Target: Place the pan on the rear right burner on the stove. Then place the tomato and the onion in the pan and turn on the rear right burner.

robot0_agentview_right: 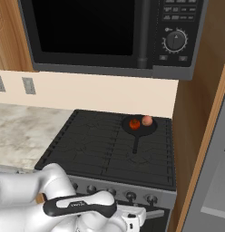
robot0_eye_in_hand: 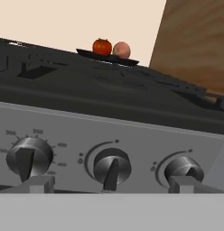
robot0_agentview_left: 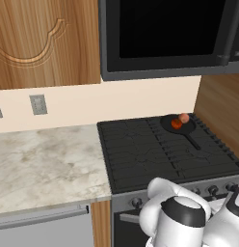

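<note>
Two veggies are sitting in the pan [robot0_agentview_left: 178, 125] right now: the tomato [robot0_agentview_left: 176, 124] and the onion [robot0_agentview_left: 184, 117], close to each other, onion a bit further back and toward the wall. The pan itself is on the rear right burner [robot0_agentview_right: 140, 124] of the stove [robot0_agentview_left: 140, 154], with its thin handle pointing toward the front. From the hand view you get a low look across the grates, and the pan shows up as a thin dark disc with the tomato on the left and the onion on the right. The gripper [robot0_eye_in_hand: 109, 189] is down in front of the steel-grey front panel, jaws spread wide with nothing between them, one finger tip sitting under the left knob [robot0_eye_in_hand: 27, 158] and the other under the right knob [robot0_eye_in_hand: 184, 170], with the middle knob [robot0_eye_in_hand: 112, 168] between the two. Above the stove is the black microwave [robot0_agentview_right: 110, 34], and the marble counter [robot0_agentview_left: 44, 164] runs off to the left.
</note>
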Controlling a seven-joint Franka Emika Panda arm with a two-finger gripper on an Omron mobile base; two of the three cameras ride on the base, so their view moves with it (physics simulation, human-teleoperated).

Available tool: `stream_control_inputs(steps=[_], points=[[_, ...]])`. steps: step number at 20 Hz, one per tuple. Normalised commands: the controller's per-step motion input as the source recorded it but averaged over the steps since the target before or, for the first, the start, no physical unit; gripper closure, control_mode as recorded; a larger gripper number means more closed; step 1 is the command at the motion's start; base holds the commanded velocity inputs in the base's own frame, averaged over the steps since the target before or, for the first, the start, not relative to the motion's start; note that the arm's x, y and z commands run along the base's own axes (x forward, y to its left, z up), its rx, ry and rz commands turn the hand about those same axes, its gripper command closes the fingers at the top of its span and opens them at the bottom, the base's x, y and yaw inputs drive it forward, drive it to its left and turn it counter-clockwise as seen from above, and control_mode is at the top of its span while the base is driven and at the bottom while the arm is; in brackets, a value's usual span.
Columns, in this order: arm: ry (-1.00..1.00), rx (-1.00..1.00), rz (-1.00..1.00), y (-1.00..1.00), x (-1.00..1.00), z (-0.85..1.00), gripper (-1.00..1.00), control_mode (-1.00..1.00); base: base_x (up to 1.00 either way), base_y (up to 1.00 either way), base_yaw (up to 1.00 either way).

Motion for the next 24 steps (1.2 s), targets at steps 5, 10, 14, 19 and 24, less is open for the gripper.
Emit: stream_control_inputs(steps=[5,10,14,19,24], points=[[0.03,0.00,0.00,0.11,0.03,0.00,-1.00,-1.00,0.00,0.00,0.00],[0.03,0.00,0.00,0.02,0.11,-0.01,-1.00,-1.00,0.00,0.00,0.00],[0.01,0.00,0.00,0.02,0.05,0.00,-1.00,-1.00,0.00,0.00,0.00],[0.00,0.00,0.00,0.00,0.10,0.00,-1.00,-1.00,0.00,0.00,0.00],[0.00,0.00,0.00,0.00,0.08,0.00,-1.00,-1.00,0.00,0.00,0.00]])
